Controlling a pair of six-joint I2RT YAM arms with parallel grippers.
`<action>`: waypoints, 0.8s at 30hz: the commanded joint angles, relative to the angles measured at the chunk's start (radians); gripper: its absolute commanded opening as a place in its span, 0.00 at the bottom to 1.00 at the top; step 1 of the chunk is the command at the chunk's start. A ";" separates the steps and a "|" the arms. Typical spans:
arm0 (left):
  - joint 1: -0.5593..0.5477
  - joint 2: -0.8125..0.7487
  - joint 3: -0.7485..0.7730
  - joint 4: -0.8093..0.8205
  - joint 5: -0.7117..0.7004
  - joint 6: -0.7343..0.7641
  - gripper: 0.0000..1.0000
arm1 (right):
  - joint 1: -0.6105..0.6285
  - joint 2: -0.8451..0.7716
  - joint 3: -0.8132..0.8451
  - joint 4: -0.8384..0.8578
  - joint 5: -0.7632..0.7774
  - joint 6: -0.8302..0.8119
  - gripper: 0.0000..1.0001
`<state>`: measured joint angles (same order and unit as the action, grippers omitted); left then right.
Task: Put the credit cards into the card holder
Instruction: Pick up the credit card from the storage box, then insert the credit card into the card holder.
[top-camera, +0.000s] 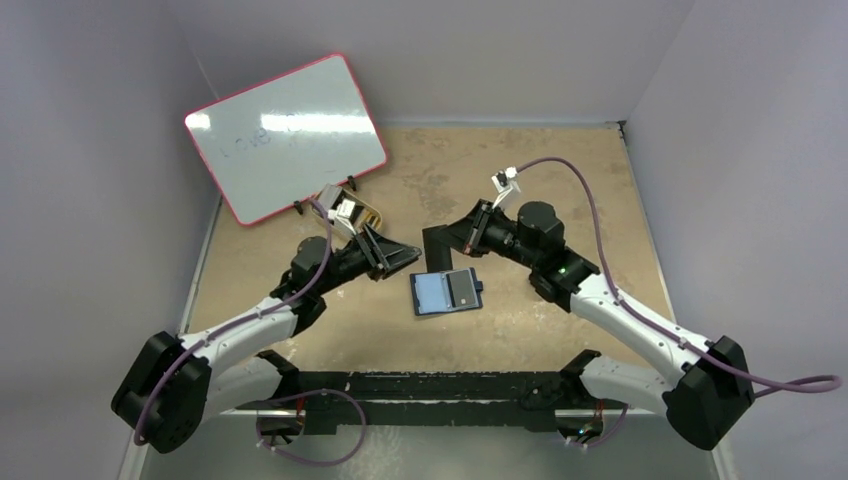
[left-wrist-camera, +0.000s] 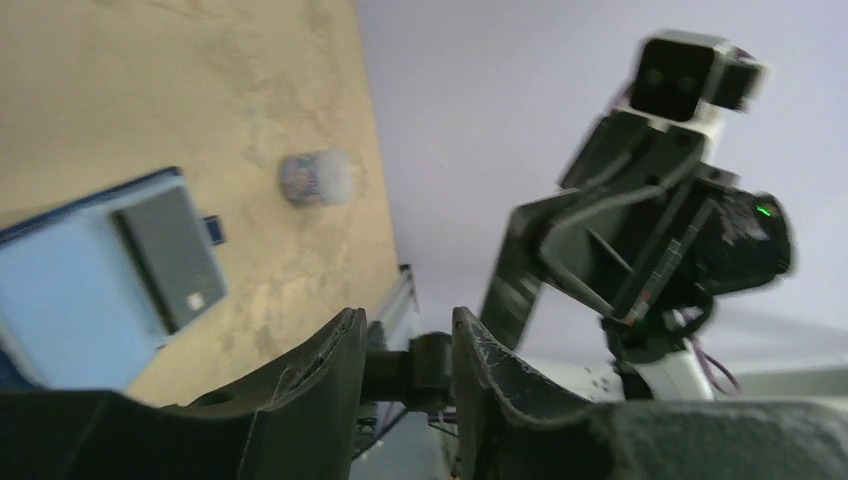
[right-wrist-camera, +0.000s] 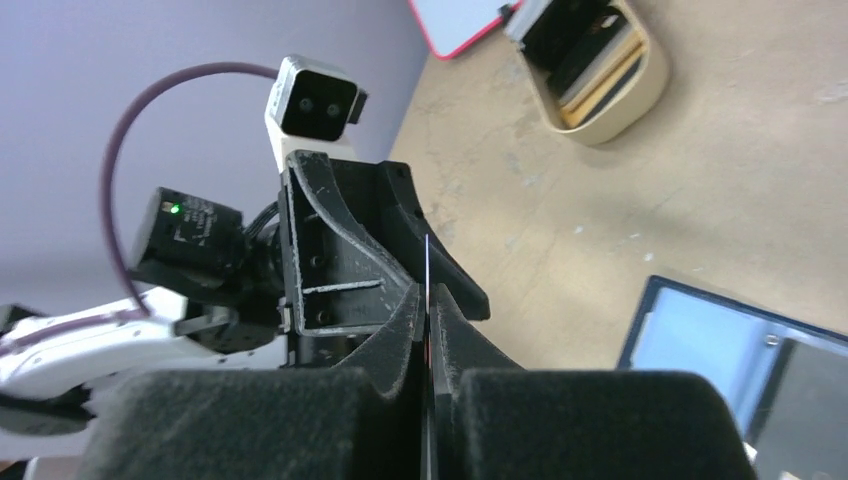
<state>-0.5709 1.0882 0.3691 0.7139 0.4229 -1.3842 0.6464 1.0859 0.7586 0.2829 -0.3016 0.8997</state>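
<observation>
Right up against my right wrist lens, the right claw (right-wrist-camera: 428, 305) is clamped flat on a card (top-camera: 436, 245), which from there I see only as a thin edge-on line between the pads. From above, that card shows as a dark rectangle sticking out of the claw toward the left arm, over bare worktop (top-camera: 560, 180) just behind the wallet (top-camera: 432, 294).

That wallet lies open near the middle of the worktop, between my two arms, pale blue lining up. On its right half sits a second card (top-camera: 462, 290); I cannot tell whether it is tucked into a pocket.

My left claw (left-wrist-camera: 407, 322) has its jaws partly apart with nothing between them. It is close beside the held card, and I cannot tell whether they touch.

Behind the left arm stands a tin (right-wrist-camera: 625, 110) with flat dark things inside, near the foot of the whiteboard (top-camera: 285, 135) propped at the back left.
</observation>
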 joint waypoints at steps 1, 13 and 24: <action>-0.003 -0.013 0.100 -0.448 -0.161 0.278 0.39 | -0.007 -0.028 -0.011 -0.096 0.111 -0.125 0.00; -0.028 0.243 -0.046 -0.166 -0.145 0.199 0.41 | -0.071 0.173 -0.115 -0.034 0.050 -0.185 0.00; -0.047 0.403 -0.085 0.039 -0.135 0.163 0.40 | -0.126 0.254 -0.194 0.100 -0.010 -0.186 0.00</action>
<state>-0.6113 1.4651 0.2951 0.5865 0.2760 -1.1938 0.5331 1.3251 0.5888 0.2840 -0.2634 0.7357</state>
